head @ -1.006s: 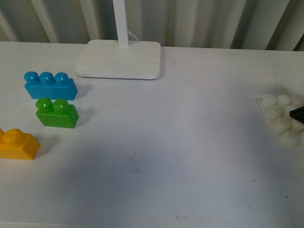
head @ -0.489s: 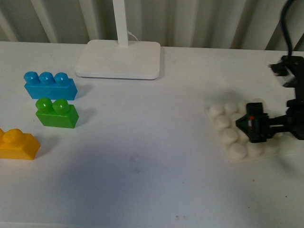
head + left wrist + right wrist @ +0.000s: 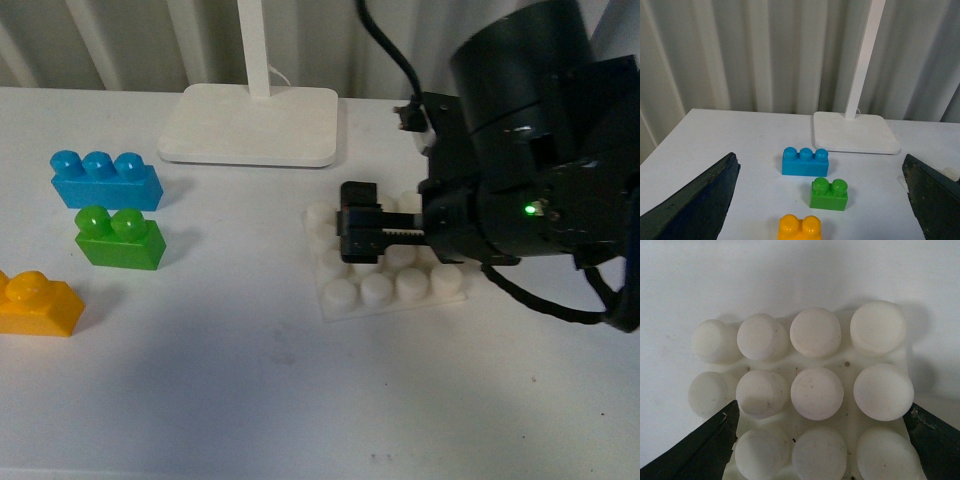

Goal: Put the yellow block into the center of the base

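left gripper [image 3: 818,156] out of the front view; in the left wrist view its two dark fingers [image 3: 695,200] are spread wide with nothing between them, so open and empty, up above the table [image 3: 250,400]; yellow block [image 3: 35,303] at the far left edge of the front view, partly cut off by the frame, upright on the table, studs up, untouched; green brick [image 3: 120,238] just beside it, further back and a bit right, small gap between them; blue brick [image 3: 105,180] behind the green one, three studs, close but not touching; left wrist view has the same three in a staggered line, yellow block [image 3: 800,227] nearest the camera; white slab with pole [image 3: 250,125] at the back, left of centre, well apart from the bricks; base [image 3: 385,290] right of centre, flat, studs up, slightly turned, well apart from the yellow block; right gripper [image 3: 360,235] reaches in from the right over the base's studs, big black arm [image 3: 530,170] behind it with a green light on; right wrist view shows the base filling the frame with the dark fingers [image 3: 700,455] at its two sides, closed against it, gripping the base; no brick on the base, centre studs bare
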